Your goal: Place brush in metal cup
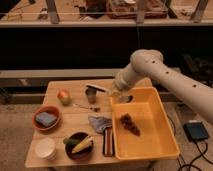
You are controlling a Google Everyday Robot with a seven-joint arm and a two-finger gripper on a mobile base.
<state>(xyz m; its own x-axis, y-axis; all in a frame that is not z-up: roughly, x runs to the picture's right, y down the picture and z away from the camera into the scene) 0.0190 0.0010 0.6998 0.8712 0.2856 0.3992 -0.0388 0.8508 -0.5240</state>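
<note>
Gripping the brush [98,88] near frame centre with jaws clamped, your gripper [114,92] carries it toward the metal cup [91,95], so you likely have positioning, lowering and release left.

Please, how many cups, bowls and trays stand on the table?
Cups: 2 (metal cup, paper cup)
Bowls: 2 (red bowl, dark bowl)
Trays: 1 (yellow tray)
Total: 5
The gripper, beside the metal cup, holds the brush.
</note>
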